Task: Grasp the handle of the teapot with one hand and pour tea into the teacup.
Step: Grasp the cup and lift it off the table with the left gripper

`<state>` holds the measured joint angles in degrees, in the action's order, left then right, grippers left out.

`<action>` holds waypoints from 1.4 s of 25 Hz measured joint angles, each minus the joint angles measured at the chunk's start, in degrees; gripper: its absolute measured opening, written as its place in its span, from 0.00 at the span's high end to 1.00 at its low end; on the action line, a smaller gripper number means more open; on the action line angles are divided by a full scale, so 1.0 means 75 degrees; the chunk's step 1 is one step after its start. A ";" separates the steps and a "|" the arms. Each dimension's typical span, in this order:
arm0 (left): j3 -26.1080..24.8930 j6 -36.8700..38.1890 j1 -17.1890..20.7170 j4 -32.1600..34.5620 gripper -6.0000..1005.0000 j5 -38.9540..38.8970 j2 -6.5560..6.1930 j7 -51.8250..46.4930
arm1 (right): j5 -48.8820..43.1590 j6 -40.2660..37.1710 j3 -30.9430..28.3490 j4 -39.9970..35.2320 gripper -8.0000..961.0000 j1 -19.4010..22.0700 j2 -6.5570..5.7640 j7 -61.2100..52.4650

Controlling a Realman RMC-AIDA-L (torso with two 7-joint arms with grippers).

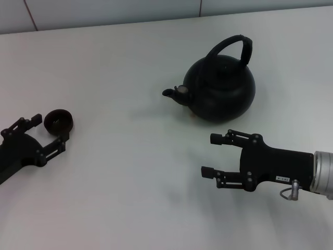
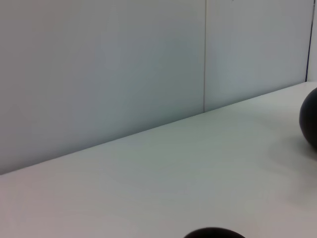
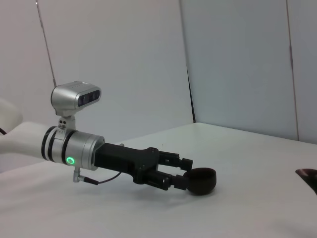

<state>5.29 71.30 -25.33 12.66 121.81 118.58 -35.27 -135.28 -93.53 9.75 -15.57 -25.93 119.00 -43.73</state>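
The teapot (image 1: 221, 88) is a big matte-black pot standing at the middle right of the white table, its spout pointing to the left. Its arched handle (image 1: 234, 44) rises over the lid. The small dark teacup (image 1: 58, 120) stands at the left. My left gripper (image 1: 52, 129) is open, and the cup sits at the mouth of its fingers; I cannot tell if they touch. My right gripper (image 1: 209, 155) is open and empty, low over the table just in front of the teapot. The right wrist view shows the left gripper (image 3: 182, 172) with the teacup (image 3: 200, 181) at its tips.
The white table (image 1: 130, 187) meets a pale wall at the back. The left wrist view shows the teacup's rim (image 2: 213, 233) and an edge of the teapot (image 2: 310, 124). A dark part of the teapot (image 3: 308, 177) shows at the edge of the right wrist view.
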 joint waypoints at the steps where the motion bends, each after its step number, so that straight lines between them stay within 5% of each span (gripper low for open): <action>1: -0.0005 -0.0045 -0.0038 -0.0009 0.20 0.0000 0.0000 0.0002 | 0.0004 -0.0001 0.0000 0.0001 0.16 0.0000 0.0000 0.0000; 35: -0.0015 -0.0699 -0.0509 -0.0400 0.28 -0.0011 0.0009 0.0271 | 0.0015 -0.0010 -0.0061 -0.0006 0.16 -0.0011 -0.0012 -0.0041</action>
<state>5.18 66.06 -29.15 9.66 121.73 118.65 -33.24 -135.17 -93.60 9.29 -15.62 -26.01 118.91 -44.04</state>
